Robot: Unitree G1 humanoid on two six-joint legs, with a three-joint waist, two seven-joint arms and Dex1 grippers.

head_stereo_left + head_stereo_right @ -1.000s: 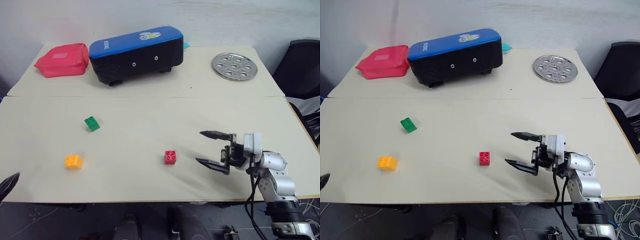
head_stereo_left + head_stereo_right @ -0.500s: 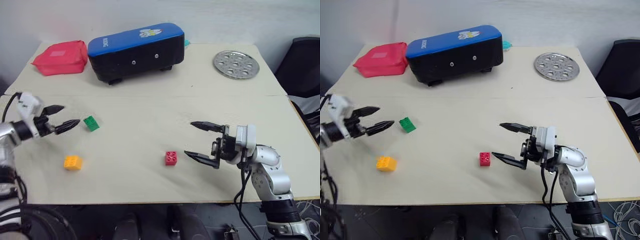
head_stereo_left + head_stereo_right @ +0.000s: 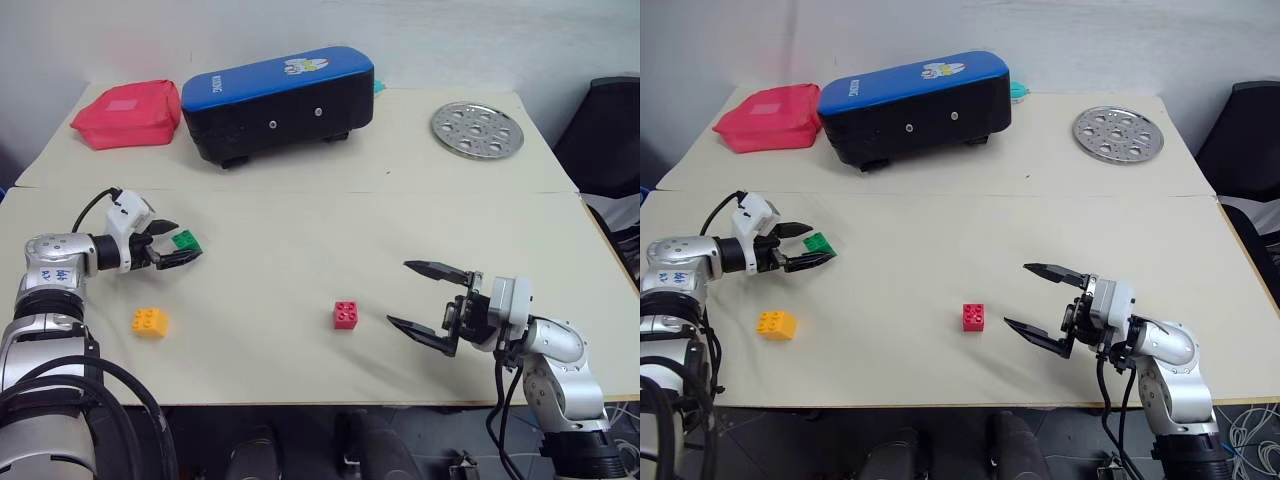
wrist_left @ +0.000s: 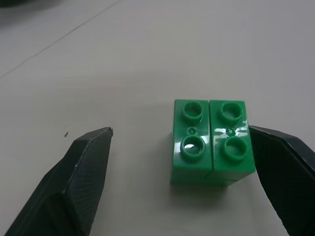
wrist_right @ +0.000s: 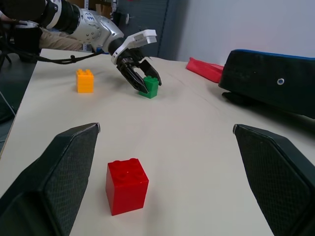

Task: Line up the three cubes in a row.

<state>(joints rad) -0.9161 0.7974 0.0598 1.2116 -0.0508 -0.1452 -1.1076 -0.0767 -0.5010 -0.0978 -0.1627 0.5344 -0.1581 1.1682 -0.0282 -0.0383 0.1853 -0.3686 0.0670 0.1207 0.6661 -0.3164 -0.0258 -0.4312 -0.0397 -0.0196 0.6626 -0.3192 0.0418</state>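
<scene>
Reaching in from the left edge of the bench [image 3: 300, 220], the left end effector [image 3: 178, 249] has its fingers apart around the green cube [image 3: 185, 239]; in the left wrist view one finger [image 4: 283, 169] touches the cube's side and the other stands clear, so nothing is clamped. The orange cube [image 3: 148, 321] sits nearer the front edge, just beside that arm. The red cube [image 3: 345, 314] rests near the middle front, with the right end effector [image 3: 425, 305] just beside it, fingers wide apart and empty. At the back lie a red pouch [image 3: 127, 113], a blue-topped case [image 3: 278, 103] and a metal tray [image 3: 477, 129].
</scene>
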